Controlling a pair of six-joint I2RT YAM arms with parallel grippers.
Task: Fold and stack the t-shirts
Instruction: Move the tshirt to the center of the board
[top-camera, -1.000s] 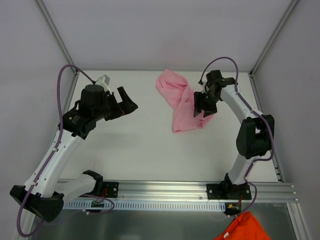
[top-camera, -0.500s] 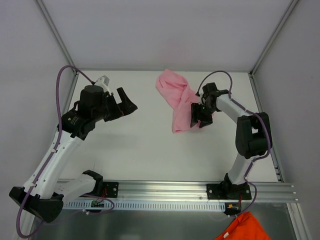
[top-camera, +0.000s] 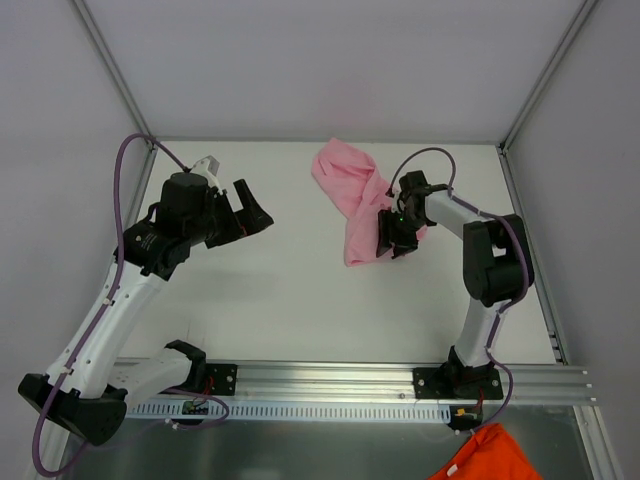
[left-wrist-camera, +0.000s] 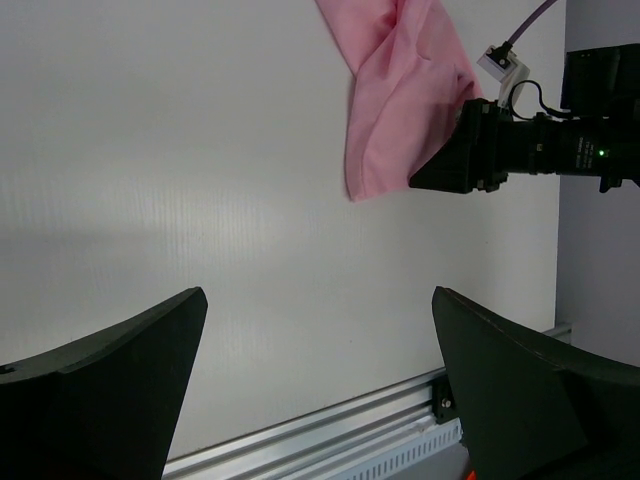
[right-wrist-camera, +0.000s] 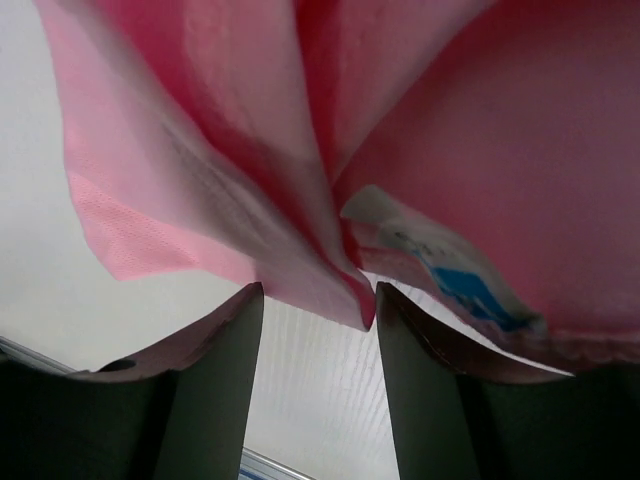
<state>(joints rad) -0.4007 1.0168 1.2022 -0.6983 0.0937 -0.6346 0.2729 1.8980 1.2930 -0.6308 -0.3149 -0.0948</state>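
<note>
A light pink t-shirt lies crumpled at the back of the table, right of the middle, with a long flap trailing toward the front. My right gripper is down at that flap's right edge. In the right wrist view its jaws stand apart, a fold of pink fabric hangs at their tips, and a white and blue label shows beside it; nothing is clamped. My left gripper hovers wide open over the left of the table, holding nothing. It looks across at the shirt.
An aluminium rail runs along the table's near edge under both arm bases. An orange cloth lies below the rail at the bottom right. Frame posts rise at the table's back corners. White walls close in the table.
My right gripper has moved left and toward the front onto the shirt's trailing flap, and its jaws have narrowed a little. The left arm has stayed put.
</note>
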